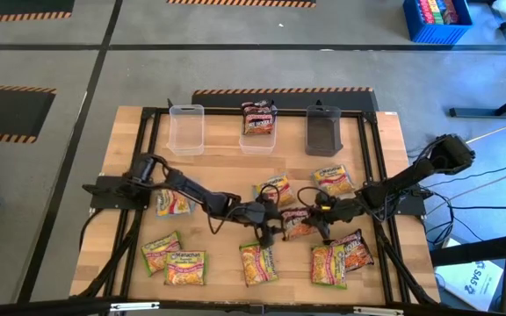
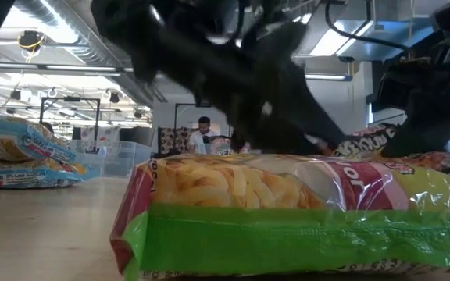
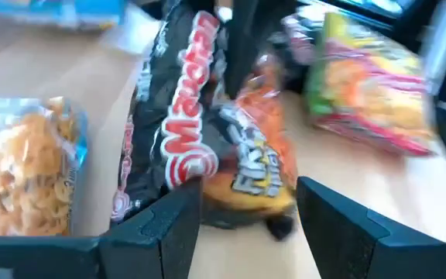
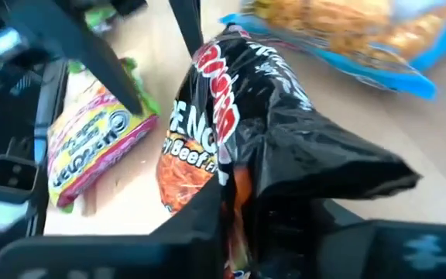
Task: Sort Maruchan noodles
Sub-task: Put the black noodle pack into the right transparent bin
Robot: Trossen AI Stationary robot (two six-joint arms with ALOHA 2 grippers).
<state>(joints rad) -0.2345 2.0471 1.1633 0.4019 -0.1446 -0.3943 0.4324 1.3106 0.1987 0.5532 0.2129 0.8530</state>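
On the table, ten noodle packets (image 1: 185, 268), right hand (image 1: 313, 213) gripping one dark packet (image 4: 246, 147), left hand (image 1: 265, 230) open.

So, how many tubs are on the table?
3, along the far edge: left clear tub, middle clear tub holding noodle packets, dark grey tub at right.

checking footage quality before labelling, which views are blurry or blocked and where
Low view: a yellow-green noodle packet fills the foreground, dark blurred arms above it. Left wrist view: motion blur smears the dark maroon packet. Right wrist view: the same packet, pinched between the right gripper's fingers, hides much of the table. High view: sharp.
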